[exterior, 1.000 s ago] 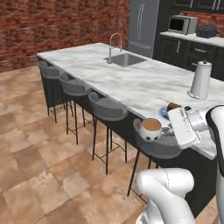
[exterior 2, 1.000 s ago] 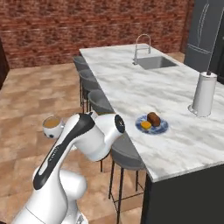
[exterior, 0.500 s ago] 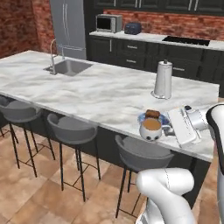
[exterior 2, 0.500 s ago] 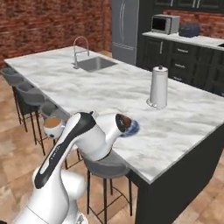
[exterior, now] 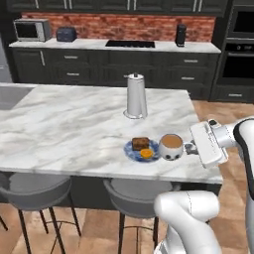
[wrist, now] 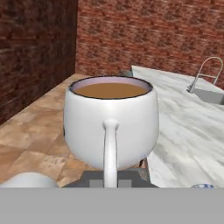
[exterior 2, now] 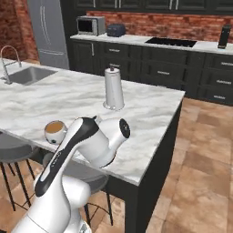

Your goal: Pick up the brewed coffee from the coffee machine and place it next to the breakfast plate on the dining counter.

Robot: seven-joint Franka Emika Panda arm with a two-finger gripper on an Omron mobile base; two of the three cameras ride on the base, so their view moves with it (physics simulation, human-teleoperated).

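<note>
Marble dining counter (exterior: pixel 59 124); breakfast plate (wrist: pixel 202 186) beside brewed coffee (wrist: pixel 111 127).

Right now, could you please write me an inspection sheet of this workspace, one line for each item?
Surface: the dining counter is white-grey marble, with a sink at its far end.
Job's things: the brewed coffee is upright and full, held at the counter's front edge beside the breakfast plate; whether it rests on the marble I cannot tell. The coffee machine stands on the back counter.
Clutter: a paper-towel roll stands behind the plate.
End effector: shut on the mug's handle.
Cables: nothing seen.
Surroundings: grey stools under the counter edge, a microwave, a toaster, a cooktop, brick wall.
</note>
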